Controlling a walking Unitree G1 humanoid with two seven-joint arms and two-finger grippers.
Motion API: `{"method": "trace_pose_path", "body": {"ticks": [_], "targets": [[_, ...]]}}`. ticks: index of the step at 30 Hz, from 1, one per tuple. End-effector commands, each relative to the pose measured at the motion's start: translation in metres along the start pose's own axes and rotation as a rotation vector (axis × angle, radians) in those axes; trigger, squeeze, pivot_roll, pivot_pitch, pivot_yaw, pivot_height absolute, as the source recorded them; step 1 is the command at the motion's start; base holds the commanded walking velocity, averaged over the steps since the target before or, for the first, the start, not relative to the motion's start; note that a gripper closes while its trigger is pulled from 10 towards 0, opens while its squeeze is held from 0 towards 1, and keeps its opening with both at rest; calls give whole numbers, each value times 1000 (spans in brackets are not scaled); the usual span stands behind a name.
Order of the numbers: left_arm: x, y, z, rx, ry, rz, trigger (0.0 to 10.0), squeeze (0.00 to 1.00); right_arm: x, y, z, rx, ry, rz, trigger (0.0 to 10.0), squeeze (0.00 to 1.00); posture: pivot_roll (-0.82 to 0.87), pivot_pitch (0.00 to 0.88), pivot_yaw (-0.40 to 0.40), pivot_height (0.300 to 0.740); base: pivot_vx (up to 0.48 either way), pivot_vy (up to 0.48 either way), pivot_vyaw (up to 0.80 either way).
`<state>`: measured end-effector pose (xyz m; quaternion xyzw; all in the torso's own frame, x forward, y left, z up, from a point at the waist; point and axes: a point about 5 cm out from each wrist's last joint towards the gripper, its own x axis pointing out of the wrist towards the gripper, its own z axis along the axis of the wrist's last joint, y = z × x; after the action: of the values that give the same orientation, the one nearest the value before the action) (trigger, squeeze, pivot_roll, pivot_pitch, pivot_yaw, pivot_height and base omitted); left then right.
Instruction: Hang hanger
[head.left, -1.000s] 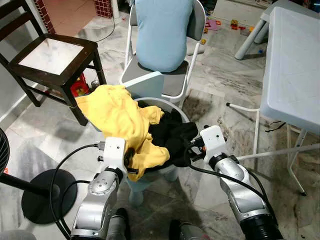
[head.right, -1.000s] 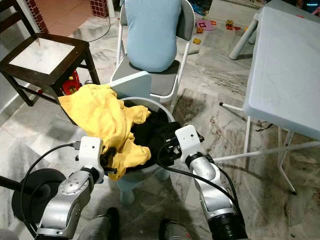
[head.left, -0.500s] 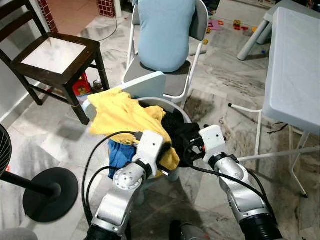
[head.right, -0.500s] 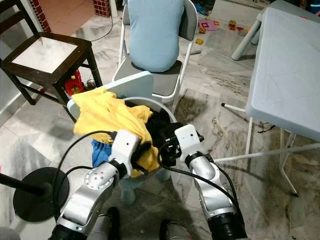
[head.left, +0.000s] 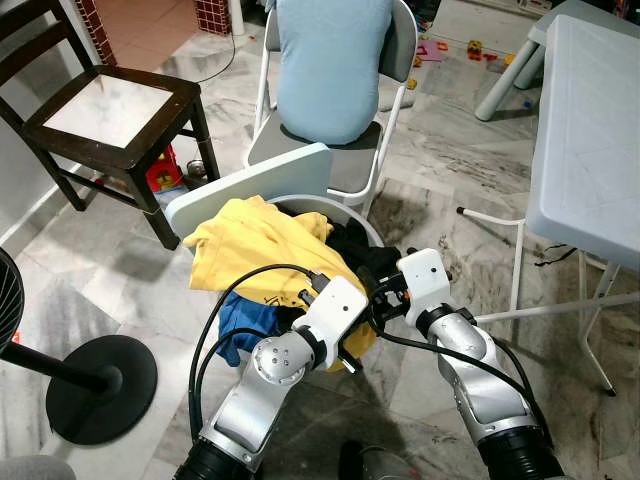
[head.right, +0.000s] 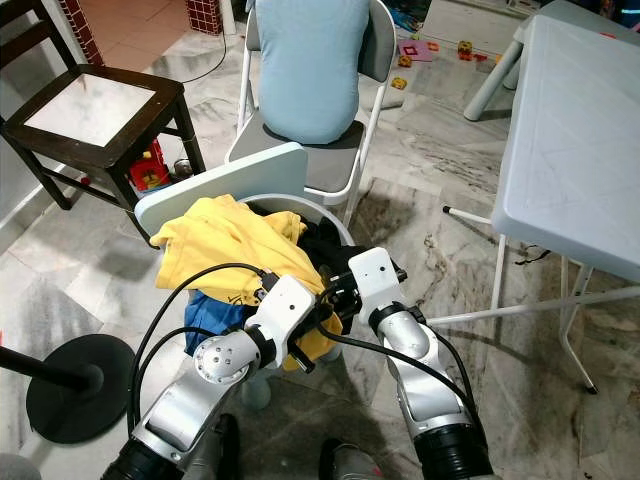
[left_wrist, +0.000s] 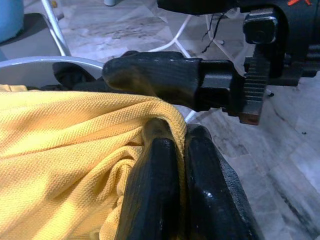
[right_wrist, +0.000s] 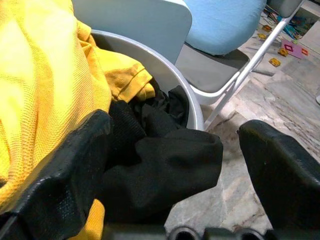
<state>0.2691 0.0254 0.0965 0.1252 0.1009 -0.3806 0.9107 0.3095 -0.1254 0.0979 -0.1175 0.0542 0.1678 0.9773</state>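
Observation:
A yellow shirt (head.left: 262, 250) lies heaped over a round white laundry basket (head.left: 345, 209). A black garment (head.left: 358, 247) fills the basket's right side, and a blue garment (head.left: 238, 318) hangs at its front. My left gripper (head.left: 360, 338) is at the basket's front right, shut on a fold of the yellow shirt (left_wrist: 75, 150), which runs between its fingers (left_wrist: 156, 180). My right gripper (head.left: 385, 297) is just beyond it, almost touching. It stands open (right_wrist: 172, 165), with the black garment (right_wrist: 165, 160) between its fingers.
A pale lid panel (head.left: 262, 180) leans behind the basket. Behind that is a white folding chair (head.left: 385, 120) with a light blue cushion. A dark wooden chair (head.left: 110, 110) stands to the left, a white plastic table (head.left: 590, 130) to the right, and a fan base (head.left: 95, 388) on the floor at near left.
My left arm has swung right across the basket's front, dragging the yellow shirt's edge toward the right gripper. The blue garment has become uncovered. The right arm has stayed put.

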Motion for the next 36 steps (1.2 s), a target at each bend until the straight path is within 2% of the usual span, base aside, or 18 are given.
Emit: {"method": "trace_pose_path", "body": {"ticks": [1,5,7,11,17,19,20,24,25,26,28,30,34,35,36], "targets": [[0,0,3,16,-25,17,0,0,-2,1,-2,-2,8,5,10000,0,16,215,-104,740,0,0,0],[-6,27,19,28,-104,186,0,0,-2,1,-3,-1,9,4,10000,0,17,217,-104,740,0,0,0],[-14,46,27,69,-127,284,0,0,-2,1,-3,0,10,4,10000,0,17,217,-104,740,0,0,0],[-29,72,34,96,-143,409,0,0,-2,1,-3,0,9,3,10000,0,17,217,-104,740,0,0,0],[-43,96,51,180,-197,481,0,0,0,-1,-2,6,-4,-12,10000,0,41,206,-93,740,0,0,0],[-46,105,65,218,-241,502,0,0,1,-2,-1,10,-11,-26,10000,0,47,199,-85,740,0,0,0],[-48,112,81,234,-305,518,0,0,1,-4,0,17,-21,-48,10000,0,50,191,-76,740,0,0,0],[-50,117,94,252,-359,527,0,0,-3,-11,6,68,-75,-88,10000,0,50,181,-62,740,0,0,0],[-50,117,91,229,-348,524,0,0,-4,-12,7,76,-82,-96,10000,0,48,175,-56,740,0,0,0],[-52,114,79,144,-323,528,0,0,-8,-19,9,124,-100,-127,10000,0,46,165,-48,740,0,0,0],[-55,108,64,75,-302,540,0,0,-14,-26,9,169,-111,-155,10000,0,46,153,-40,740,0,0,0],[-58,104,53,53,-272,551,0,0,-18,-33,8,202,-119,-182,10000,0,51,144,-34,740,0,0,0],[-62,99,45,28,-263,571,0,0,-23,-42,2,236,-105,-223,10000,0,63,129,-23,740,0,0,0],[-64,98,42,17,-263,575,392,0,-25,-44,-1,248,-96,-235,10000,0,66,126,-21,740,0,0,0],[-66,98,39,9,-261,583,1569,0,-26,-46,-5,272,-88,-250,10000,0,69,122,-18,740,0,0,0]]}}
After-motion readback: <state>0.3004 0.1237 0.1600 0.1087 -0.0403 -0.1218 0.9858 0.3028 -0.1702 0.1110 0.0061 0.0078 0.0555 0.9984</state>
